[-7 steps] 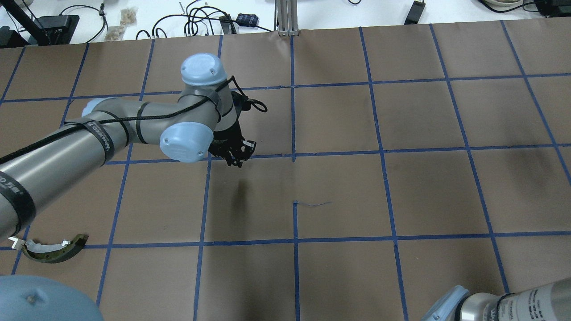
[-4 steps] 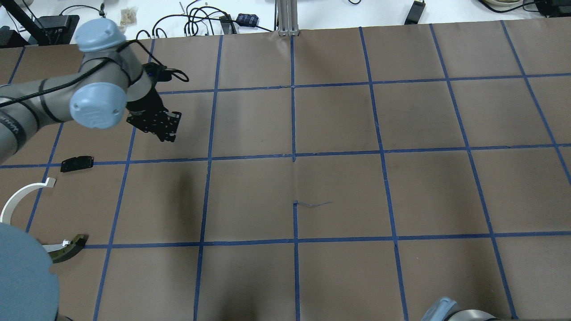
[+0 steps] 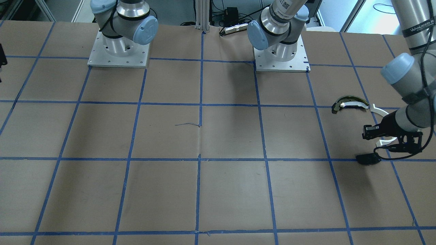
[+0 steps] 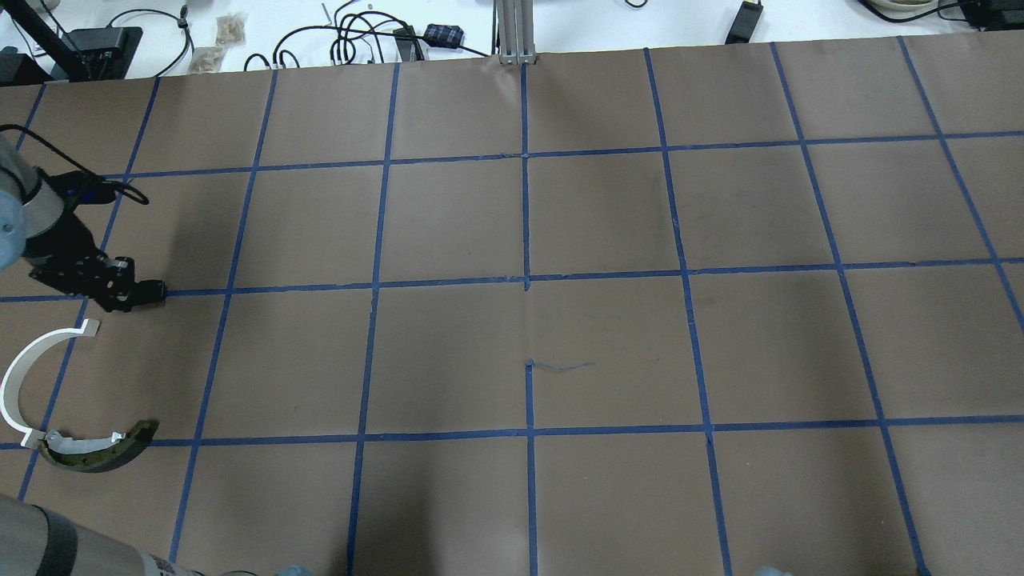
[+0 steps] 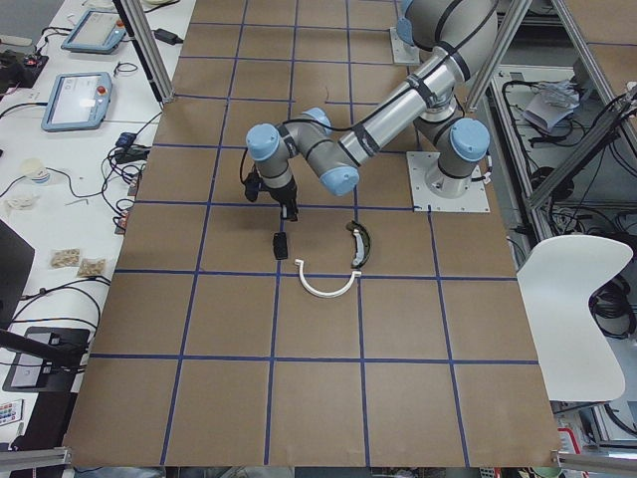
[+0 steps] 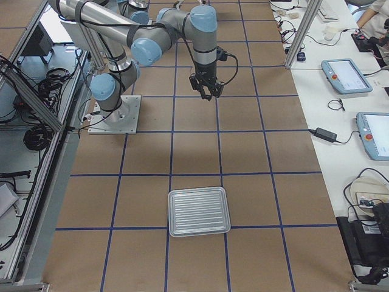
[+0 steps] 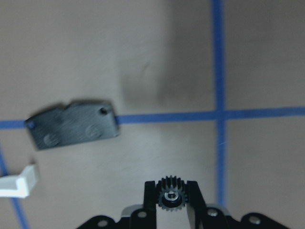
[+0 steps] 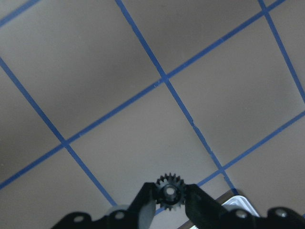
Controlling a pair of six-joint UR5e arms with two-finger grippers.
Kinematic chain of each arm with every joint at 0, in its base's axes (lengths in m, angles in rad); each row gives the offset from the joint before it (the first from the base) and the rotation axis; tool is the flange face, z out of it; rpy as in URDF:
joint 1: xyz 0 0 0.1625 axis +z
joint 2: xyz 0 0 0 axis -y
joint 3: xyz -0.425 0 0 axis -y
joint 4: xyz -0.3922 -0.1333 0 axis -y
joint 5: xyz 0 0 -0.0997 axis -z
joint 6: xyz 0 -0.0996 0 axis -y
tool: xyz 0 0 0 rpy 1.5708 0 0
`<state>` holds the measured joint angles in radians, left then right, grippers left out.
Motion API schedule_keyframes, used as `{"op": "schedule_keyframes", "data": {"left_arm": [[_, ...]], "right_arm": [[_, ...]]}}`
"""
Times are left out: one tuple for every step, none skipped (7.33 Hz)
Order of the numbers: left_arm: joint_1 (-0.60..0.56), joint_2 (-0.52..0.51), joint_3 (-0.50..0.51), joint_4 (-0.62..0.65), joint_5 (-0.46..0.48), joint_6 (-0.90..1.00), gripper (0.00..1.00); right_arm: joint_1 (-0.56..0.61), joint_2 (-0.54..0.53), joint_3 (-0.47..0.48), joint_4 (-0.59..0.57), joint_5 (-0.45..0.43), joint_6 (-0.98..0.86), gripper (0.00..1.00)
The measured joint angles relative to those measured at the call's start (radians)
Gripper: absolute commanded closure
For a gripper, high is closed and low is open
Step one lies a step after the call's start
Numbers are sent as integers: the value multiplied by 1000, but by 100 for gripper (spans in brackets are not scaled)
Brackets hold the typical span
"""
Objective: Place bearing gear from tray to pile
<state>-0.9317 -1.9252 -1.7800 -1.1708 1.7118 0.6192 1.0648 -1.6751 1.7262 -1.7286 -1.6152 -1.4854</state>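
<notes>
My left gripper [image 7: 171,187] is shut on a small black bearing gear [image 7: 171,198]. It hovers over the pile at the table's left end, as the overhead view [image 4: 132,294] and the front view [image 3: 366,132] show. The pile is a flat black plate [image 7: 71,125], a white half-ring strip [image 4: 16,376] and a dark olive-edged curved piece [image 4: 96,448]. The plate lies just ahead of the fingers. My right gripper [image 8: 169,187] is shut on a second black gear [image 8: 169,194], held high above the table [image 6: 206,88]. The ribbed metal tray [image 6: 199,211] lies at the right end.
The table is brown paper with a blue tape grid. The tray's corner [image 8: 233,202] shows at the bottom of the right wrist view. Cables and boxes lie beyond the far edge [image 4: 360,40]. The two arm bases [image 3: 119,51] stand at the robot's side.
My left arm has swung from the table's middle far to the left and now holds its gripper over the black plate. The right arm's elbow has left the overhead view.
</notes>
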Motion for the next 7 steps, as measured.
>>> {"op": "schedule_keyframes", "data": {"left_arm": [[62, -13, -6, 1, 1, 23, 100], [90, -25, -14, 1, -1, 29, 100], [99, -37, -24, 2, -4, 30, 100], [98, -49, -31, 3, -6, 29, 100], [92, -59, -33, 5, -6, 28, 100], [79, -67, -34, 9, -7, 27, 39], [68, -74, -33, 15, -7, 27, 0]], "right_arm": [[77, -5, -1, 34, 6, 148, 78], [195, -4, -1, 47, 13, 347, 78], [325, 7, -2, 44, 19, 574, 77], [471, 41, -2, 21, 33, 860, 77], [611, 99, -2, -43, 55, 1136, 76], [737, 175, -1, -154, 82, 1381, 76], [831, 251, -1, -277, 100, 1551, 75]]}}
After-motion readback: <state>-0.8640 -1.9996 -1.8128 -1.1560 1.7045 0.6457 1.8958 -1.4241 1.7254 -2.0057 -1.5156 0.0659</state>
